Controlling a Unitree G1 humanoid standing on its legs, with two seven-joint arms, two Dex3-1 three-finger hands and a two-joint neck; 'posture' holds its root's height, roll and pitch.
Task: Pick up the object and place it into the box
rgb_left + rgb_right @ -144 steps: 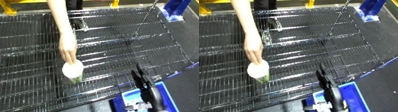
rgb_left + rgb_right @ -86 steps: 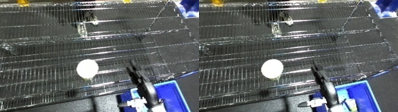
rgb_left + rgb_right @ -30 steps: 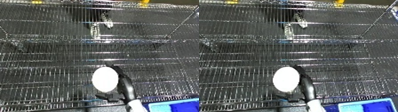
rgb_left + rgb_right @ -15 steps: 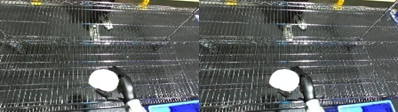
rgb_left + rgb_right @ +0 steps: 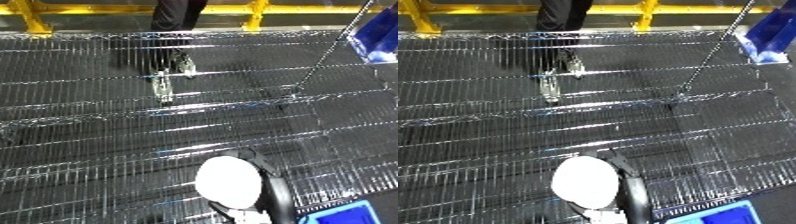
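A white, round-topped object (image 5: pixel 227 181) shows at the bottom centre, over the wire mesh table (image 5: pixel 133 135). My right hand (image 5: pixel 274 191) comes up from the lower edge. Its black fingers curl round the object's right side and over its top edge. Whether the object still rests on the mesh I cannot tell. A corner of the blue bin (image 5: pixel 345 215) shows at the lower right, just beside the hand. My left hand is out of sight.
A blue post (image 5: pixel 377 34) stands beyond the far right of the table. A yellow frame (image 5: pixel 107 10) runs along the far edge. A thin metal rod (image 5: pixel 322 59) slants down from the upper right.
A person set the white object on the mesh and withdrew. My right hand came up beside it and its fingers have closed round it. The camera has tilted.
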